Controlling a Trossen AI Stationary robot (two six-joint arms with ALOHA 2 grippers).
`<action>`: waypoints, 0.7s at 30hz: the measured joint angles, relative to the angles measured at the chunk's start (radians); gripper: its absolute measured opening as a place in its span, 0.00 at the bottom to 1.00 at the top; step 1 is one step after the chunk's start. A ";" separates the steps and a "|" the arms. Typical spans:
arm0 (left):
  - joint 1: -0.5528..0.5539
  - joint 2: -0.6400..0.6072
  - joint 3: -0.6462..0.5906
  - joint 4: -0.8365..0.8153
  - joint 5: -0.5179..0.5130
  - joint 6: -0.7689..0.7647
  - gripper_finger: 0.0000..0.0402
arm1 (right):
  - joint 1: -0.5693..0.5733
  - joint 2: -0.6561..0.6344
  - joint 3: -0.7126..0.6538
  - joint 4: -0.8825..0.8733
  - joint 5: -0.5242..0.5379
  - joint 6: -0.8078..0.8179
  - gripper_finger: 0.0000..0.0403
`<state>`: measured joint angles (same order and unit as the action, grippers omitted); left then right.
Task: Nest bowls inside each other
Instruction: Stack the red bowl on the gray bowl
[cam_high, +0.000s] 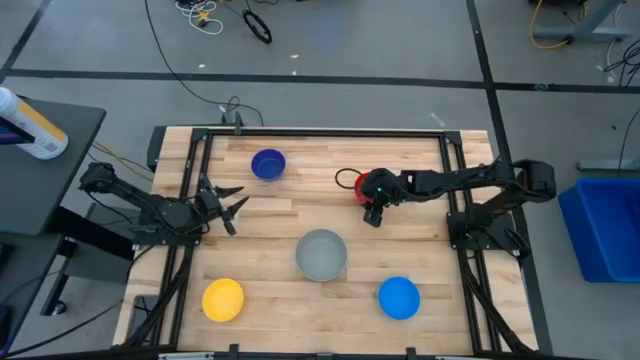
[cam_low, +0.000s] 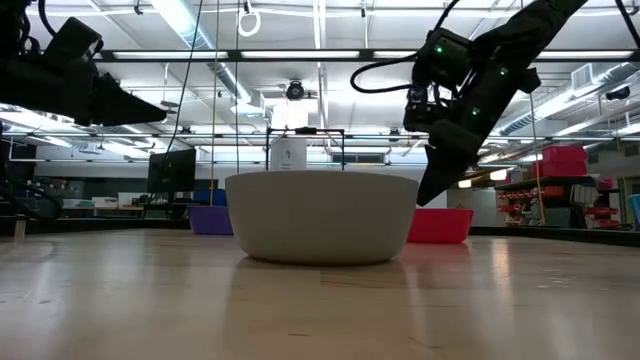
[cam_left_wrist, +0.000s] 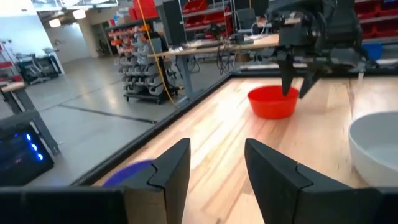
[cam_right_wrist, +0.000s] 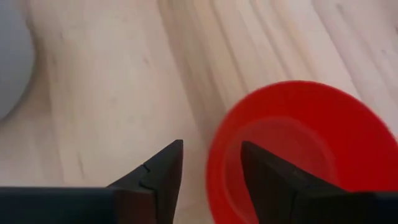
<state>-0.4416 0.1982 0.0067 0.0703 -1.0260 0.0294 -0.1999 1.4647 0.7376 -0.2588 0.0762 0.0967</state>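
Note:
Five bowls stand apart on the wooden table, each on its base: grey (cam_high: 321, 254) in the middle, dark blue (cam_high: 268, 164) at the far left, yellow (cam_high: 223, 299) near left, light blue (cam_high: 399, 297) near right, and red (cam_high: 347, 180) far right of centre. My right gripper (cam_right_wrist: 211, 146) is open, slanting down over the red bowl (cam_right_wrist: 298, 143). One finger stands over the bowl's hollow, the other outside its rim, a little above it in the low view (cam_low: 425, 195). My left gripper (cam_left_wrist: 214, 149) is open and level at the table's left side (cam_high: 232, 207), holding nothing.
A black metal frame (cam_high: 200, 150) runs round the tabletop and carries both arm bases. The grey bowl (cam_low: 320, 215) stands between the two grippers and the near edge. Bare wood lies between the bowls.

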 joint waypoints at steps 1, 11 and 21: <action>0.000 0.000 0.000 -0.007 0.000 -0.014 0.41 | -0.007 0.000 -0.001 0.001 0.000 0.000 0.42; 0.000 0.000 0.000 -0.016 -0.005 -0.033 0.41 | -0.042 0.000 -0.055 0.013 -0.002 0.017 0.41; 0.000 0.000 0.000 -0.017 -0.005 -0.042 0.41 | -0.041 0.007 -0.058 0.038 -0.001 0.016 0.24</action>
<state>-0.4416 0.1982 0.0067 0.0532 -1.0313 -0.0127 -0.2409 1.4718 0.6796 -0.2211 0.0748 0.1124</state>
